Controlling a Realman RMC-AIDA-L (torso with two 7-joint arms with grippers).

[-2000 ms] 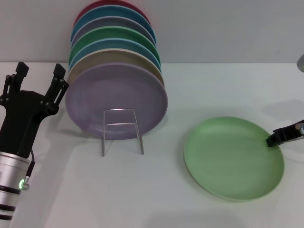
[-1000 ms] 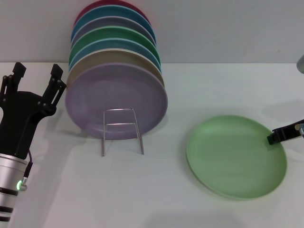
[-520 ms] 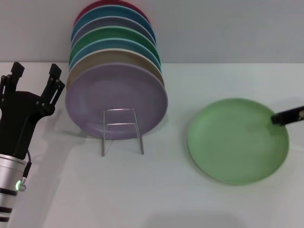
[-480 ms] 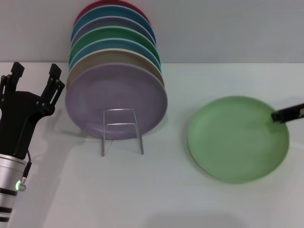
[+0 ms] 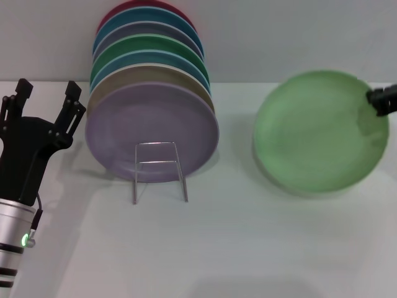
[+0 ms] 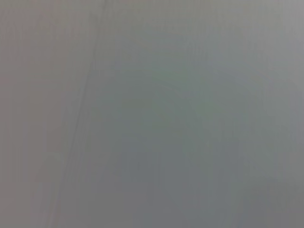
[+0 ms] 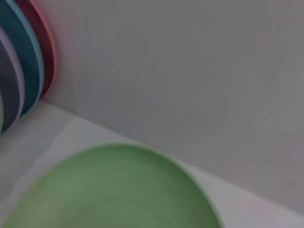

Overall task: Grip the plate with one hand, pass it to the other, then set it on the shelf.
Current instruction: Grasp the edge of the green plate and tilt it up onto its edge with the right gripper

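A white table and a grey wall

The big white table [image 5: 205, 248] is smooth and bright. The plain grey wall [image 5: 279, 37] stands right behind it, with soft shadows on the table.

I see the light pastel-green round matte plate [image 5: 316, 133] with its shallow rim up off the table on the right, tilted with its face toward me, its right edge pinched. The thin silver wire shelf [image 5: 159, 171] stands left of centre, its small looped front empty, coloured plates stacked upright behind.
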